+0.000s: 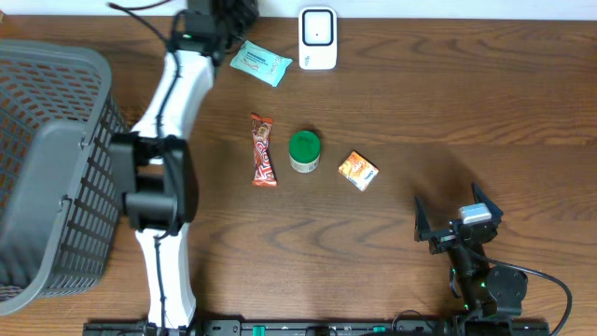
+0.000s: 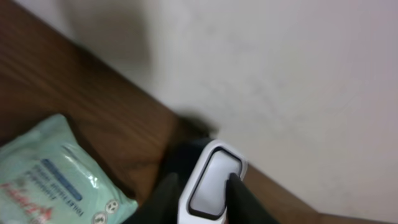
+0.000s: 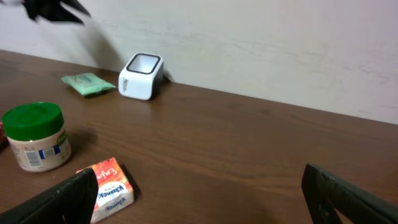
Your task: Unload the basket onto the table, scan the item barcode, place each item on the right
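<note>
The white barcode scanner [image 1: 317,37] stands at the table's back edge, and it also shows in the left wrist view [image 2: 211,186] and the right wrist view [image 3: 140,76]. A pale green wipes packet [image 1: 261,63] lies flat on the table just left of it. My left gripper [image 1: 219,33] hovers beside that packet [image 2: 50,174]. Its dark fingers stand slightly apart with nothing between them [image 2: 202,183], and the scanner sits farther off behind them. My right gripper [image 1: 454,217] rests wide open and empty near the front right [image 3: 199,193].
A red candy bar [image 1: 264,149], a green-lidded jar [image 1: 304,151] and an orange tissue pack [image 1: 358,171] lie mid-table. The jar [image 3: 34,137] and the tissue pack [image 3: 109,186] lie ahead of the right gripper. A grey mesh basket [image 1: 47,168] fills the left side. A white wall runs behind the scanner.
</note>
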Available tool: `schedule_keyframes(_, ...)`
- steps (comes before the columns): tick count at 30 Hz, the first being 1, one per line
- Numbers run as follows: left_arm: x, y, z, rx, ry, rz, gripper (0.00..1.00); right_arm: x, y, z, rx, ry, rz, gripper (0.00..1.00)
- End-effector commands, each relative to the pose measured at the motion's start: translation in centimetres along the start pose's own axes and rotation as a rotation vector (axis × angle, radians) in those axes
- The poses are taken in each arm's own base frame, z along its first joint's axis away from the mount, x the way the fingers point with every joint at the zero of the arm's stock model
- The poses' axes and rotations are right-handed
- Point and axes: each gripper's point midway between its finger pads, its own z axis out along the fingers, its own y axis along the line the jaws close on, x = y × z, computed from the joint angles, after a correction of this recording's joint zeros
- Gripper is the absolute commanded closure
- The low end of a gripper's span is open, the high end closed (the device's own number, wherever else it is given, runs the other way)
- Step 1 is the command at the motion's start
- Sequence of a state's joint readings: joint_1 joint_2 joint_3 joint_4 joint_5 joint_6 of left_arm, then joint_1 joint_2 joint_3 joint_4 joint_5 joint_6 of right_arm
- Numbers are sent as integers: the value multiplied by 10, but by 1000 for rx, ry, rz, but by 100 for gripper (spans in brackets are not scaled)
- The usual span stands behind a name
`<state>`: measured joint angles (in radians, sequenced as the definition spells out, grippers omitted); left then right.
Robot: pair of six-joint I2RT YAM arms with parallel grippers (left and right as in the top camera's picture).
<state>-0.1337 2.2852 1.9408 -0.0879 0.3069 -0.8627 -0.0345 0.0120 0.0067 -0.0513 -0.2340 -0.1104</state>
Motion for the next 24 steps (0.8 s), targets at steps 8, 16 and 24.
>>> schedule_keyframes(8, 38, 83, 76, -20, 37, -227, 78, 0, 2, 0, -10, 0, -3, 1)
schedule_keyframes(16, 66, 112, 88, -62, 132, -292, 92, 0, 2, 0, -10, 0, -3, 1)
schedule_keyframes(24, 92, 120, 59, -162, 321, -407, 93, 0, 2, 0, -10, 0, -3, 1)
